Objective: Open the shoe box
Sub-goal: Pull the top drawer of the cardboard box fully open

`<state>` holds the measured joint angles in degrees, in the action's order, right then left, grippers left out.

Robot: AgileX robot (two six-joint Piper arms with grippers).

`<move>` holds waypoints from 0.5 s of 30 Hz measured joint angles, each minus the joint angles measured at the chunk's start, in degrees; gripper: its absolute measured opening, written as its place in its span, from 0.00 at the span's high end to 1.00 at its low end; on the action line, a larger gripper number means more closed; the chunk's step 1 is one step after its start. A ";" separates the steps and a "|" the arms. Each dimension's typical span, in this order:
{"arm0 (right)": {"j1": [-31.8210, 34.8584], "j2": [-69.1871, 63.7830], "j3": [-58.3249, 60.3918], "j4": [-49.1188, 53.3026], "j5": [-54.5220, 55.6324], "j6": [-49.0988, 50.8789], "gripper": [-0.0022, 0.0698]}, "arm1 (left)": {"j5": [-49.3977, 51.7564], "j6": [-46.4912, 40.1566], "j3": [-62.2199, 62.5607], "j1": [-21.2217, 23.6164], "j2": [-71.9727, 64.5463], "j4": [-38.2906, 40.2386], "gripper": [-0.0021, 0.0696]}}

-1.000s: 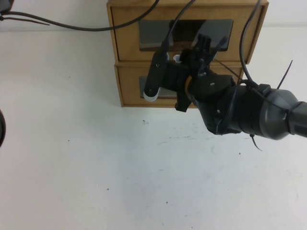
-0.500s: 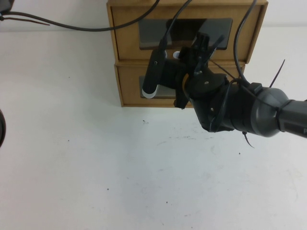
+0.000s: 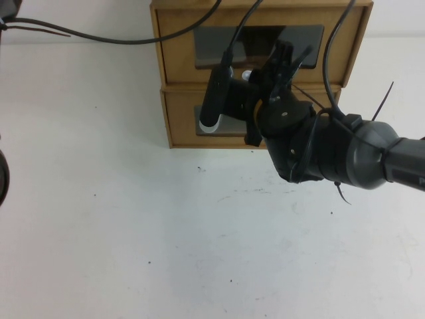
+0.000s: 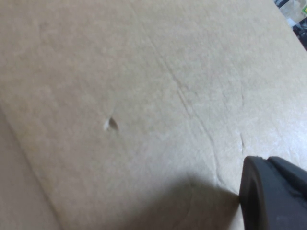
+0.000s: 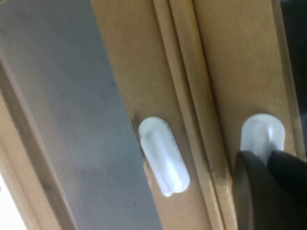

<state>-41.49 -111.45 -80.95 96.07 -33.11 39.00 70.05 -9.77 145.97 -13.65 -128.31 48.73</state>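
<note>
Two brown cardboard shoe boxes are stacked at the back of the table, the upper box [image 3: 174,46] on the lower box [image 3: 178,123], each with a dark window. My right gripper [image 3: 257,76] is pressed to their fronts near the seam. The right wrist view shows two white handles. One handle [image 5: 163,155] stands free beside the grey window. My right gripper [image 5: 268,158] is shut on the other handle [image 5: 261,132], which appears to be the upper box's handle [image 3: 246,75]. In the left wrist view, one dark finger of my left gripper [image 4: 274,191] lies close over a tan surface.
Black cables [image 3: 119,38] run across the back of the white table [image 3: 133,219]. The right arm's grey forearm [image 3: 372,156] hangs over the table's right side. A dark shape [image 3: 2,179] shows at the left edge.
My right gripper has pushed a little closer to the box fronts and its fingers have closed on the white handle. The boxes have barely shifted.
</note>
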 joint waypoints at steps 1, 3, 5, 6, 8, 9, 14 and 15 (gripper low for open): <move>0.00 0.00 0.00 0.02 0.01 0.00 0.95 | 0.00 0.00 0.00 0.00 0.00 0.00 0.98; 0.00 -0.02 0.00 0.15 -0.12 -0.13 0.95 | 0.00 0.00 0.00 0.00 -0.13 0.00 0.98; 0.00 -0.02 0.00 0.25 -0.16 -0.23 0.95 | 0.00 0.00 0.00 0.00 -0.12 0.11 0.98; 0.00 -0.02 0.00 0.25 -0.25 -0.48 0.95 | 0.00 0.00 0.00 0.00 -0.12 0.21 0.98; 0.00 -0.12 0.00 0.25 -0.25 -1.31 0.95 | 0.00 0.00 0.00 0.00 -0.12 0.21 0.98; -0.12 -0.12 0.00 0.00 -0.39 -1.83 0.95 | 0.00 0.00 0.00 0.00 -0.12 0.21 0.98; -0.72 0.38 0.72 -1.82 -1.36 -4.93 0.95 | 0.00 0.00 0.00 0.00 -0.25 0.46 0.98; -0.98 0.82 1.30 -1.82 -1.36 -5.18 0.95 | 0.00 0.00 0.00 0.00 -0.25 0.57 0.98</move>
<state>-42.47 -110.63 -79.65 94.25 -34.47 33.82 70.05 -9.77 145.97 -13.65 -128.56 49.30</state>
